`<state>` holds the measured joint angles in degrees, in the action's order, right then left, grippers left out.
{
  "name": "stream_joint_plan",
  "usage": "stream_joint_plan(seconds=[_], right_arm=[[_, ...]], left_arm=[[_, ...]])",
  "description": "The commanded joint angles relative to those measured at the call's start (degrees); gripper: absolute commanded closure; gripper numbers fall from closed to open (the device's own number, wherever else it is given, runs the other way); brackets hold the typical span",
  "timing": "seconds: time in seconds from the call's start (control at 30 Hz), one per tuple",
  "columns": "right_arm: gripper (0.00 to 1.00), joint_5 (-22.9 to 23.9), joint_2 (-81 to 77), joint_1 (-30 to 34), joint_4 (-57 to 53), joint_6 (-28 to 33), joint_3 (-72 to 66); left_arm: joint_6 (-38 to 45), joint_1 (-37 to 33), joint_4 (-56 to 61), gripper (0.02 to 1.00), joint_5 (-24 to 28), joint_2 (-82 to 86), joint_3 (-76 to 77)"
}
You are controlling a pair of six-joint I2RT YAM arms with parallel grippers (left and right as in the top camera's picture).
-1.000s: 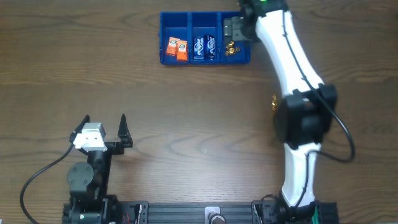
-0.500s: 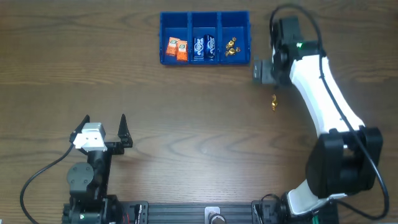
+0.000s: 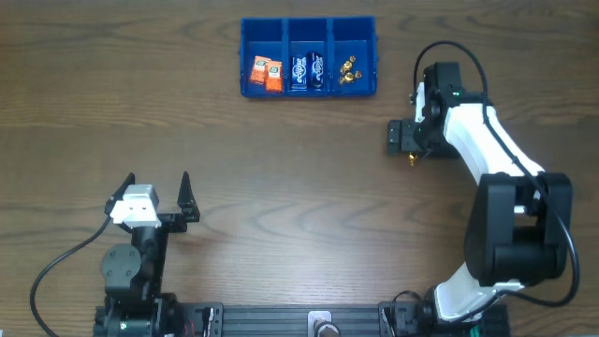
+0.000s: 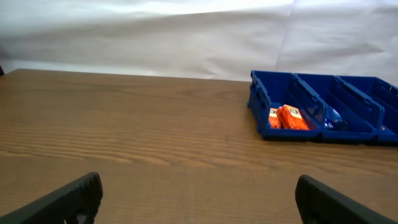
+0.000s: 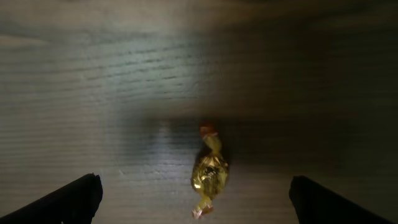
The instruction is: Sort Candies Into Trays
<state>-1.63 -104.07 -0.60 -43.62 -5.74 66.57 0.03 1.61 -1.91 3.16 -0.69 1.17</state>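
Now back from blue plastic three-bin tray [image 3: 245, 56], hovering right gripper [image 5: 193, 190], jaws spread wide, over gold foil-wrapped candy [image 5: 210, 171] lying on wooden table [image 3: 281, 187]. Risks pinching only the twisted wrapper tail and dropping it mid-carry.

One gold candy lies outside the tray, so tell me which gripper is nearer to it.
Right. The right gripper hangs directly above the gold candy, open, with a finger on either side. The left gripper sits open, far off across the table.
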Motion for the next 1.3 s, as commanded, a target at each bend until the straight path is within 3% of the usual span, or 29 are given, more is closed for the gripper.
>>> stream_joint_plan(seconds=[0.03,0.93,1.3], right_arm=[[0.034,-0.5,-2.1,0.3,0.3,1.6,-0.6],[0.354,0.6,-4.5,0.3,1.9,1.5,-1.7],[0.562,0.7,-4.8,0.3,2.3,1.5,-1.7]], left_arm=[[0.2,-0.2,-2.4,0.023,0.5,0.3,-0.9],[0.2,-0.2,-2.4,0.020,0.5,0.3,-0.9],[0.2,-0.2,-2.4,0.023,0.5,0.3,-0.9]])
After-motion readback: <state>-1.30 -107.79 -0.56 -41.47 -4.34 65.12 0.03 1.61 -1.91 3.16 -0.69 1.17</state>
